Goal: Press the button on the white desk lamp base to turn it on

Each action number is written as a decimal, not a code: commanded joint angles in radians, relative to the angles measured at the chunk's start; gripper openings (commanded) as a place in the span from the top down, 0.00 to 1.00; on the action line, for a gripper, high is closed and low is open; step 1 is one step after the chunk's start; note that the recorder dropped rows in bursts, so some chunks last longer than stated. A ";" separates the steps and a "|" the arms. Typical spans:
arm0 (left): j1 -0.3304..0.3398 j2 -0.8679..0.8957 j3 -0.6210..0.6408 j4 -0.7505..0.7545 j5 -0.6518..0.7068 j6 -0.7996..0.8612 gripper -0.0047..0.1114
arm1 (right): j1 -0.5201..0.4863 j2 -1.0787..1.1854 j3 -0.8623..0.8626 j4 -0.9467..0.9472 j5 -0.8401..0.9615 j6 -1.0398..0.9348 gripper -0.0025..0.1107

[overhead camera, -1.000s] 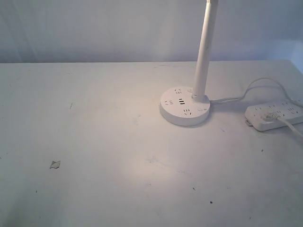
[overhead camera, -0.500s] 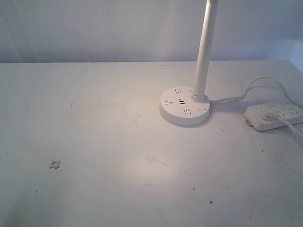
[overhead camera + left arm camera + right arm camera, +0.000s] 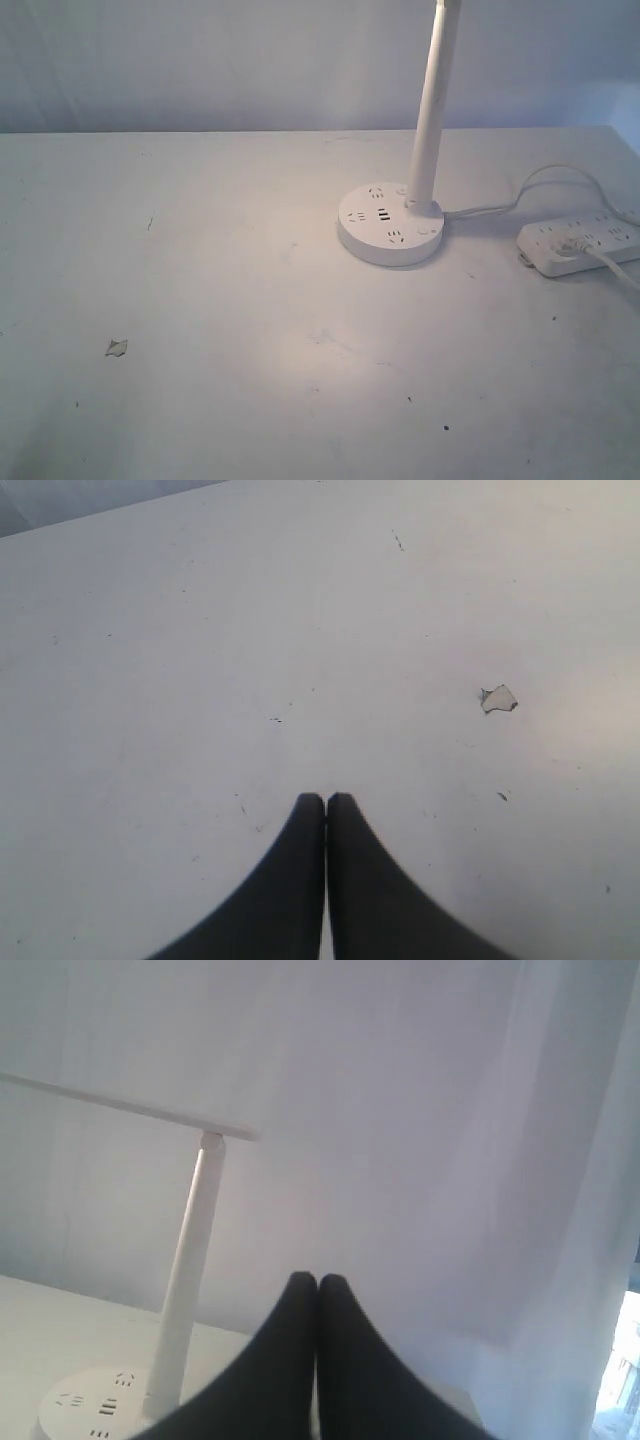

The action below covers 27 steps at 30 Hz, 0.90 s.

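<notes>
The white desk lamp base (image 3: 390, 225) is a thick round disc right of the table's middle, with socket holes and dark USB slots on top. Its slim white pole (image 3: 432, 110) rises out of the exterior view. A warm patch of light lies on the table in front of the base. The right wrist view shows the base (image 3: 85, 1405), the pole (image 3: 190, 1270) and the flat lamp head (image 3: 130, 1108). My right gripper (image 3: 318, 1278) is shut and empty, well off the base. My left gripper (image 3: 325, 798) is shut and empty over bare table. Neither gripper appears in the exterior view.
A long white power strip (image 3: 580, 245) lies at the right edge with a plug in it, and a cable (image 3: 500, 205) runs from it to the lamp. A small paper scrap (image 3: 116, 347) (image 3: 498, 698) lies on the white table (image 3: 200, 280). A pale wall stands behind.
</notes>
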 commanded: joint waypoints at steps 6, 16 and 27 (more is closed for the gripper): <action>0.003 -0.004 0.003 -0.006 -0.004 -0.001 0.96 | -0.005 -0.004 0.032 0.781 0.008 -0.008 0.98; 0.003 -0.004 0.003 -0.006 -0.004 -0.001 0.96 | -0.005 -0.004 0.037 1.298 0.016 -0.008 0.98; 0.003 -0.004 0.003 -0.006 -0.004 -0.001 0.96 | -0.005 -0.004 0.094 1.430 0.371 -0.505 0.98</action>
